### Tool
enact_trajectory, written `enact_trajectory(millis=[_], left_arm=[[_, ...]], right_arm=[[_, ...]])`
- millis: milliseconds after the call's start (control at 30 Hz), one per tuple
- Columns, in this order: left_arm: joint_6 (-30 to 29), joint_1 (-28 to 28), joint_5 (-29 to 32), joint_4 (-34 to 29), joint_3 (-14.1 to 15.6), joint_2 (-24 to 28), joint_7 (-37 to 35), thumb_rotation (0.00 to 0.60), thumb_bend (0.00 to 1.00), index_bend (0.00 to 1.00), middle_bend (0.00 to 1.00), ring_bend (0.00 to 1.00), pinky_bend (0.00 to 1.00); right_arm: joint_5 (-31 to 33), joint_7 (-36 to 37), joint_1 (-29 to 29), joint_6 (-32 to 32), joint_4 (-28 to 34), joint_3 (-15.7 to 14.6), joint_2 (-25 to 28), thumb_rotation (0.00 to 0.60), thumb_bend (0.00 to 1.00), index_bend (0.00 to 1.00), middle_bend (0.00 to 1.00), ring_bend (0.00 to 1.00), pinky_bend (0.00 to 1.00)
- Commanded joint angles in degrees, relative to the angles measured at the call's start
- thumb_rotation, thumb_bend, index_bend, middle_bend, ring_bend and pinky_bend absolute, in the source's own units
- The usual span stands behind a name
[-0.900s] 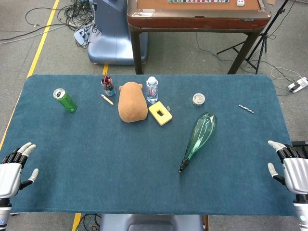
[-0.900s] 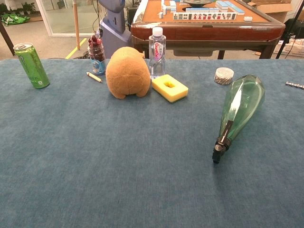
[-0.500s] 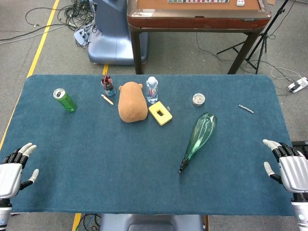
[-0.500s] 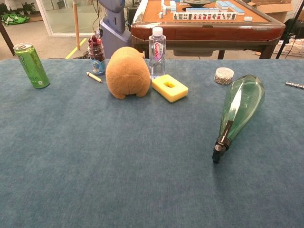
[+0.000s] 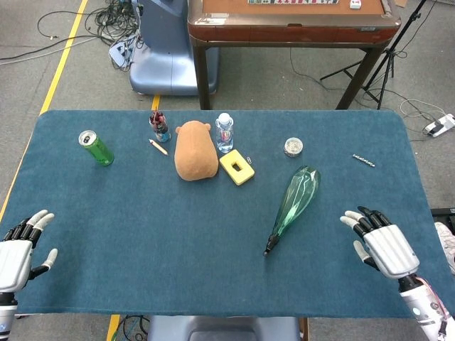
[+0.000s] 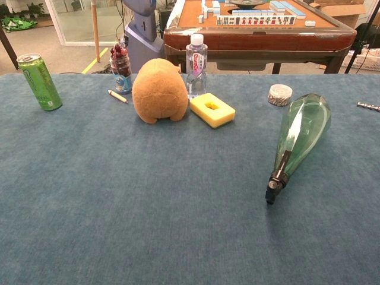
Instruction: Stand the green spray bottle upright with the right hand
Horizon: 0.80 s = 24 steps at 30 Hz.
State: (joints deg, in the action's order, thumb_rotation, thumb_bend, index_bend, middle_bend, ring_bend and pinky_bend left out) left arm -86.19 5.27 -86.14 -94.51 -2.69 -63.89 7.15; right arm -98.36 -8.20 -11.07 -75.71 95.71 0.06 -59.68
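The green spray bottle (image 5: 296,199) lies on its side, apart from the right hand (image 5: 380,243) (fingers (image 5: 364,219) spread, holding nothing). Its black nozzle end is nearer the fingertips' level.

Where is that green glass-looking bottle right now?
The green spray bottle lies on its side right of centre on the blue table, nozzle toward the robot, between the yellow block and the open right hand.
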Motion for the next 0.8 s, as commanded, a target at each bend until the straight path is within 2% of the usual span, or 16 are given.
enact_trajectory(millis=[33,200,800], left_arm=[[-0.04,-0.03,0.01,-0.17,0.0,0.1,0.09,0.6,0.36,0.16,0.14,0.16,0.22],[-0.18,-0.17,-0.11,-0.67,0.15,0.31,0.34,0.6,0.36,0.17,0.14,0.16,0.22],[-0.18,-0.45,0.11,-1.38,0.37,0.56,0.86,0.6,0.36,0.19,0.14,0.16,0.22]], right_arm=[[-2.32,-1.64,-3.4,4.89,0.69,-1.33,0.57,0.6,0.6,0.27,0.13,0.01,0.12],[-3.25,-3.63,-6.49,10.04,0.89,-2.18,0.38,0.6,0.63,0.27,0.1,0.0,0.07],[-5.23,-5.05,-13.16,17.66,-1.24,-3.87,-5.85,0.6,0.62,0.27,0.05,0.0,0.02]])
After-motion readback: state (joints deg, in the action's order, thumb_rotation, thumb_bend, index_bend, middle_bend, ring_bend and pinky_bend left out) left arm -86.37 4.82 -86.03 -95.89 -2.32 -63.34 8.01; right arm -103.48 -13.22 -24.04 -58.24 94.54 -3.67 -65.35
